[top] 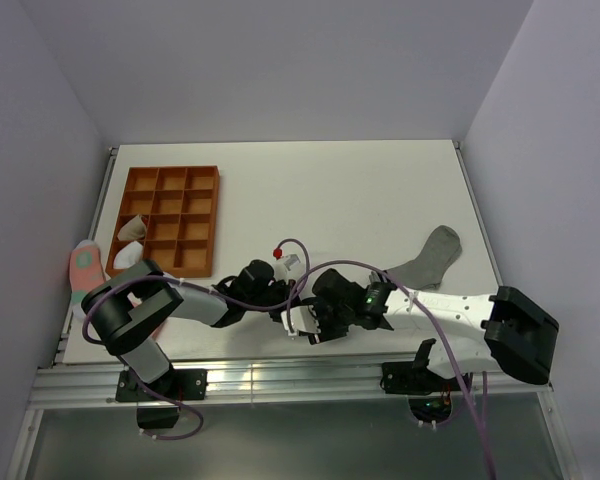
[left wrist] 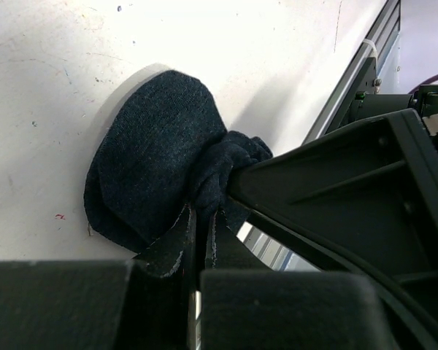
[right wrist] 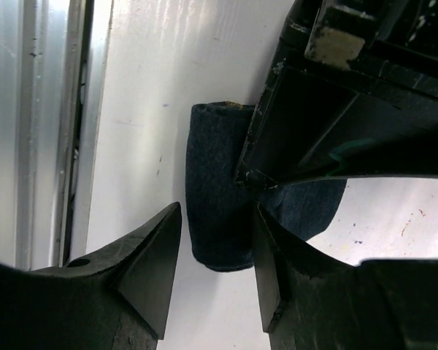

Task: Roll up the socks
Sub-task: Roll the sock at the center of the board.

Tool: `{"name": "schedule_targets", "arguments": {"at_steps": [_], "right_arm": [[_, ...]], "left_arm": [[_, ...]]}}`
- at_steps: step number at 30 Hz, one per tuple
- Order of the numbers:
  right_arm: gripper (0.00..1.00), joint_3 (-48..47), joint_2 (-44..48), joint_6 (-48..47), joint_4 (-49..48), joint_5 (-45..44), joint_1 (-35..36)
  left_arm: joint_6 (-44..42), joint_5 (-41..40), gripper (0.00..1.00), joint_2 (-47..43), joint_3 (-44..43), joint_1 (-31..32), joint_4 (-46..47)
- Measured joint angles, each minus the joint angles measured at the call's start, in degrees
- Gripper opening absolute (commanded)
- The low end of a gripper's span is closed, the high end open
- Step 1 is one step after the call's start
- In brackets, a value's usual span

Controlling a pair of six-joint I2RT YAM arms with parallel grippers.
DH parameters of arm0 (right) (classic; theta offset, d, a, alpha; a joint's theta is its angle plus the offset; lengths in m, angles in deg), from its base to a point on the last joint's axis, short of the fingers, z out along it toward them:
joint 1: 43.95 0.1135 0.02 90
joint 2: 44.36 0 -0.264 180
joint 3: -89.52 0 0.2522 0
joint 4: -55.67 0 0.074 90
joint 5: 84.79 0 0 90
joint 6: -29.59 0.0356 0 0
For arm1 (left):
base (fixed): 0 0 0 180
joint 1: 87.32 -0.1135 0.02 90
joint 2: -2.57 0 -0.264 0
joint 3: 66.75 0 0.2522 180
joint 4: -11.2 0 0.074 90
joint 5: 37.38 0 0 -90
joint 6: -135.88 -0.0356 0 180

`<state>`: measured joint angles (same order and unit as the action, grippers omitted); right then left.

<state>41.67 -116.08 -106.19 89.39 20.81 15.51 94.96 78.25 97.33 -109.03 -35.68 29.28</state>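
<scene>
White table [top: 360, 190] carried the grey sock [top: 430, 258], lying flat well off to the right. Near the front edge sat the half-rolled navy sock [left wrist: 153, 160], its bunched end pinched by the left end effector [left wrist: 201, 226]. The right end effector [right wrist: 217, 219] straddled it, part-spread. A slipped pinch might let the roll spring open.

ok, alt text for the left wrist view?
The left gripper has its jaws shut on a bunched fold of the dark navy sock, which lies in a rounded lump on the white table. The right gripper reaches in from the right, its tip against the same bunch.
</scene>
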Motion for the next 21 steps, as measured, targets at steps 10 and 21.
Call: {"name": "schedule_targets", "arguments": {"at_steps": [10,21], "right_arm": [[0.24,-0.52,-3.41,1.68,-2.82,-1.95,0.57],[0.21,-5.46,-8.07,2.89,0.02,1.49,-0.98]], "left_arm": [[1.57,-0.07,0.29,-0.66,1.60,-0.50,1.46],[6.29,-12.33,0.45,-13.44,9.66,-0.22,-1.79]]}}
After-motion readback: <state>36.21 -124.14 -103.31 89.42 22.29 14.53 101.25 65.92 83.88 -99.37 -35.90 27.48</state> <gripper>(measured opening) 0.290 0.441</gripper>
